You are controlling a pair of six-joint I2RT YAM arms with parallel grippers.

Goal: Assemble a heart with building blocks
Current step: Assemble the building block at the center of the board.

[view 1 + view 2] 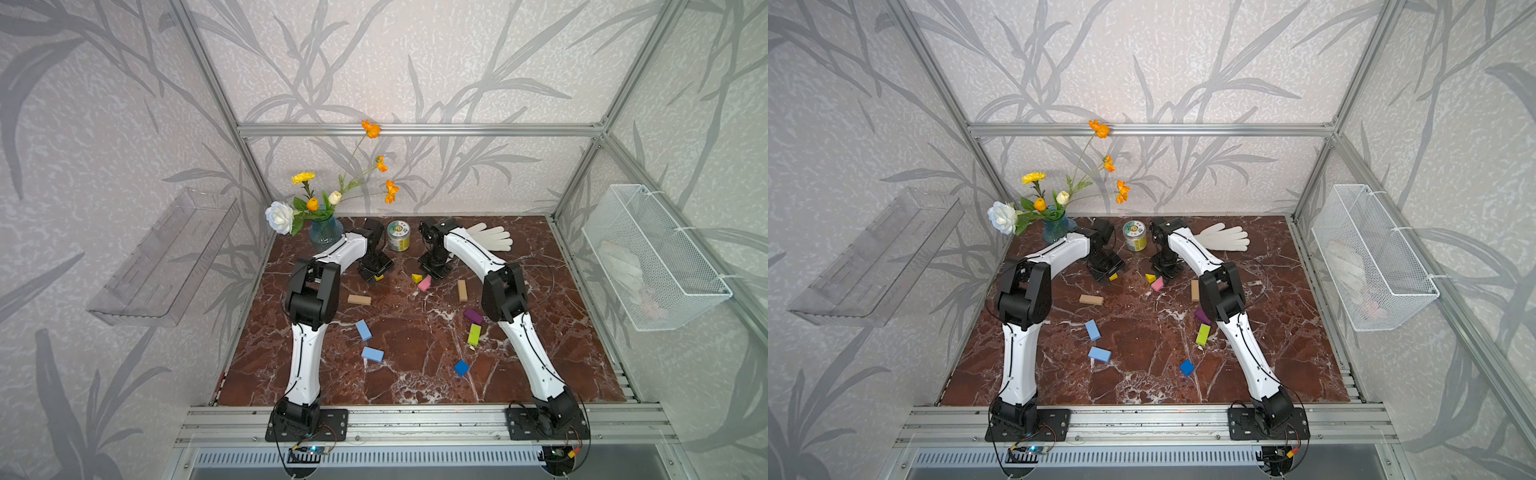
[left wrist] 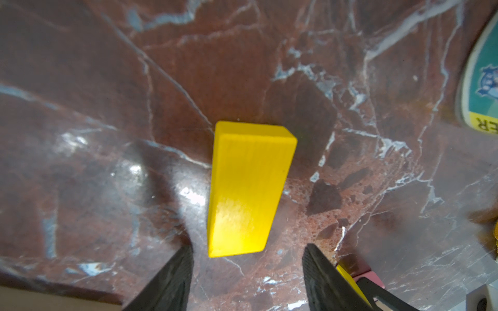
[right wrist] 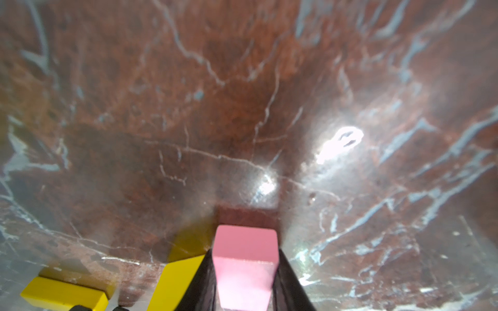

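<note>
Dark blue block sits nearest, low centre in both top views, on the red marble table. Next up the frame: light blue block and second light blue block left of centre. They're well apart from the lime green block right of centre, with the purple block just above it, partly behind the right arm. Further up: tan block lying crosswise at left, second tan block lying lengthwise at right. Together these are spread in a loose open ring with gaps.

Top of that ring, mid-frame: right gripper points down, fingers clamped on the pink block, one on each long side. Can't tell if pink is off the table. Second yellow block is just beside it, against the outside of one finger.

Left gripper is near, to the left in the top views. Its fingers are apart, gripping nothing. Yellow block lies flat just ahead of the tips, in line with the gap, untouched.

Far edge: round tin between the two wrists, white glove to its right, blue glass vase with flowers to its left.
</note>
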